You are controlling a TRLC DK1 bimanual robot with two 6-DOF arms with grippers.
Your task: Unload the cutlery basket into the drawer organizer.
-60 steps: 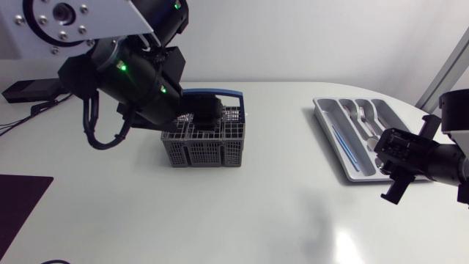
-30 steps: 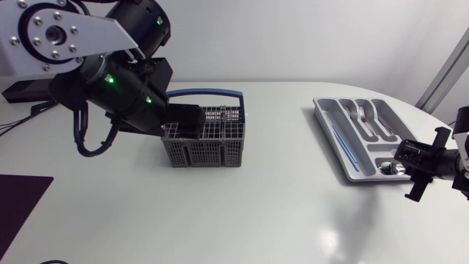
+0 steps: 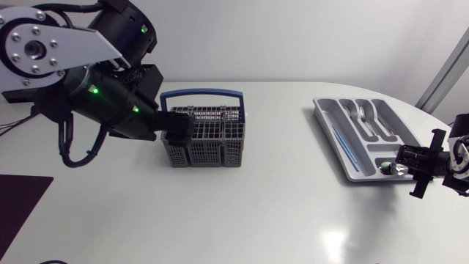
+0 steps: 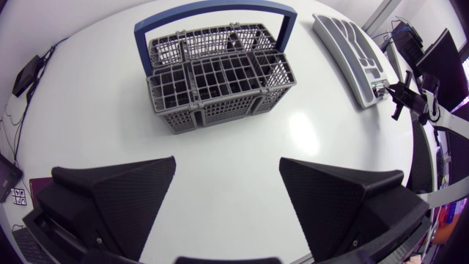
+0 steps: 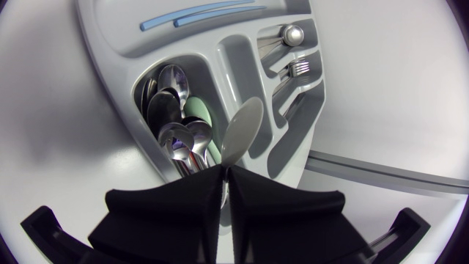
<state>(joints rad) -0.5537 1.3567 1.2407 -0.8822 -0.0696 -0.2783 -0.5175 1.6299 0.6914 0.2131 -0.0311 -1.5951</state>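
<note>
Unloading looks nearly done, we judge: the grey plastic cutlery basket with a blue handle point(image 4: 220, 81) sits mid-table, seemingly empty, and our left gripper point(image 4: 227, 165) hovers beside it with fingers wide apart. Our right gripper point(image 5: 223, 172), fingers together, hangs over the steel spoons point(image 5: 176, 110) in the grey plastic drawer organizer point(image 3: 331, 128) at the table's right edge.

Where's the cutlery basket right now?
Head view: the cutlery basket stands left of the table's middle, just ahead of the open left claw, with the drawer organizer far off to its right.

Grey basket point(image 4: 227, 110) ahead of spread fingers point(image 4: 117, 198)
</note>
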